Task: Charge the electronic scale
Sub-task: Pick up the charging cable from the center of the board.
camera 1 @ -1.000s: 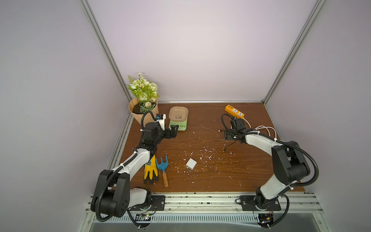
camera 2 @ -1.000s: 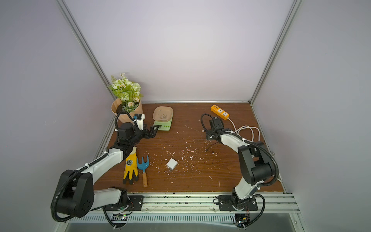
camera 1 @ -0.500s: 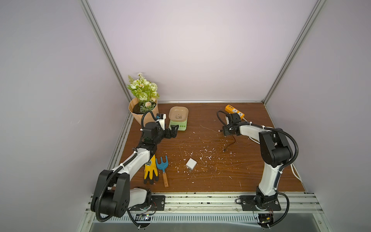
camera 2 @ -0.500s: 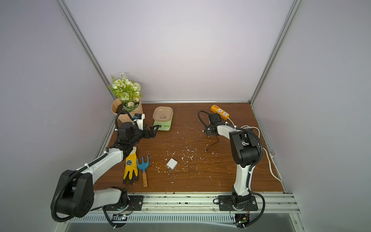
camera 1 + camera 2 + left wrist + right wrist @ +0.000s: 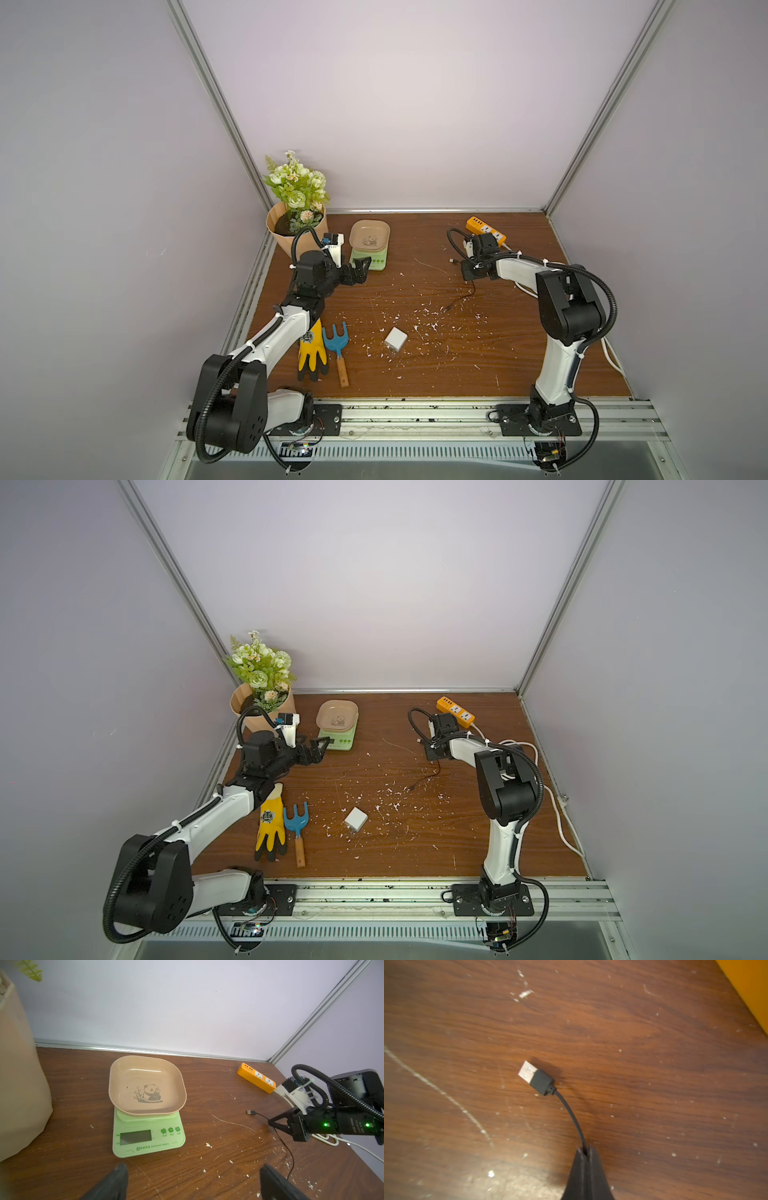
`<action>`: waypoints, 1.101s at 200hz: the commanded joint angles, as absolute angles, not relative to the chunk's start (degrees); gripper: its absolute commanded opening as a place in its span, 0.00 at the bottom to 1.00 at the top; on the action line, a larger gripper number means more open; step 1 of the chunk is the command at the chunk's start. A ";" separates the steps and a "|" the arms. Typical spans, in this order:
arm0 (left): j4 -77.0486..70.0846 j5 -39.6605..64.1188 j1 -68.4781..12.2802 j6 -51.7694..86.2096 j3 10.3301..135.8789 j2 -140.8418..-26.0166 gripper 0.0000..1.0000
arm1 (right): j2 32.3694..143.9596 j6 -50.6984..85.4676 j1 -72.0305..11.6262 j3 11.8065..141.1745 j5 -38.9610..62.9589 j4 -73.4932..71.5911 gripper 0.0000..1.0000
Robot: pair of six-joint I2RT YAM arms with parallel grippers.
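Jaws on the right arm clench a thin black cable [image 5: 572, 1113] just beside the orange power strip [image 5: 485, 229]; the left jaws gape empty. Well apart from that strip sits the scale [image 5: 148, 1140]. Held well behind its plug [image 5: 538, 1079], the cable could flop and never line up.

The electronic scale [image 5: 378, 262] stands between the flowerpot [image 5: 278, 232] and the power strip [image 5: 478, 224].
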State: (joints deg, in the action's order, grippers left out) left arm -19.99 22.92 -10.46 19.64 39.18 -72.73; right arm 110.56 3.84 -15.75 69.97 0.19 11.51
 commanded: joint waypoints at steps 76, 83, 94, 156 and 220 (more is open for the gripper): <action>-16.55 36.86 -23.37 31.02 54.87 -80.28 0.90 | 77.68 1.71 -24.05 51.94 27.88 -4.69 0.00; -16.37 38.48 -23.91 31.50 55.90 -81.19 0.86 | 76.11 1.66 -24.54 51.00 28.98 -5.63 0.00; -15.70 40.50 -24.62 32.05 57.37 -82.60 0.80 | 74.00 1.49 -25.25 50.02 29.94 -6.43 0.00; -16.49 46.22 -27.29 31.89 58.99 -83.60 0.53 | 68.98 3.78 -26.43 48.20 29.90 -9.30 0.00; -17.56 48.91 -27.29 30.59 57.06 -80.65 0.27 | 68.03 5.76 -27.06 48.05 30.41 -11.07 0.00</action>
State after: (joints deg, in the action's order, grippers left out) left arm -16.25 46.33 -26.85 30.89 57.39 -82.48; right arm 69.82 5.37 -26.41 48.16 28.77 -7.75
